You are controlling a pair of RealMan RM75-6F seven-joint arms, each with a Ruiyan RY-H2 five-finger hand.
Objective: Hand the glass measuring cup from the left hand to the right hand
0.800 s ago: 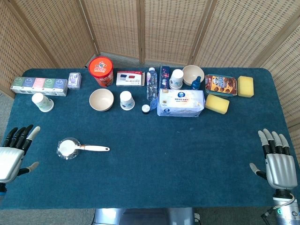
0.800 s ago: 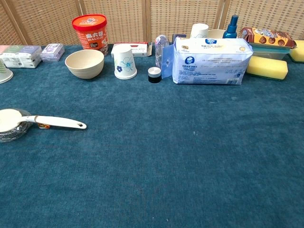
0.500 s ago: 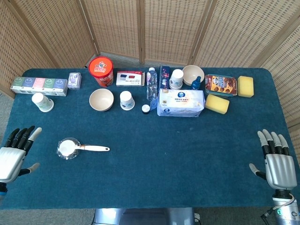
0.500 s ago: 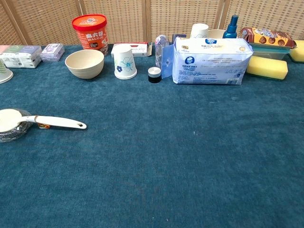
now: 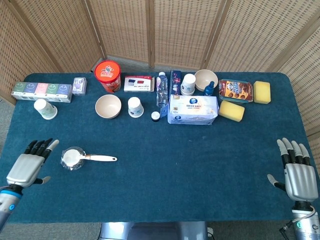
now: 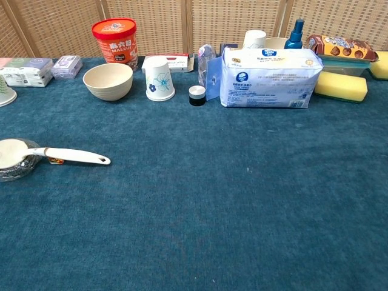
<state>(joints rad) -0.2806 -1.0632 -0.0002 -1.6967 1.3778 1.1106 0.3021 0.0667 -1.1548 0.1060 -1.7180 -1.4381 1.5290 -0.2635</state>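
Opening step, pickup not yet made. Glass measuring cup [image 5: 73, 158] on blue table [image 5: 190, 160], white handle pointing right. Left hand [image 5: 29, 166] just beside it, fingers spread, empty. Right hand [image 5: 298, 175] far across, likewise empty. Next: left-hand grasp, probably at handle.

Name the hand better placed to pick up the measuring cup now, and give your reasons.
Left. The left hand lies open just beside the glass measuring cup at the table's left edge; the right hand is at the far right edge, across the table.
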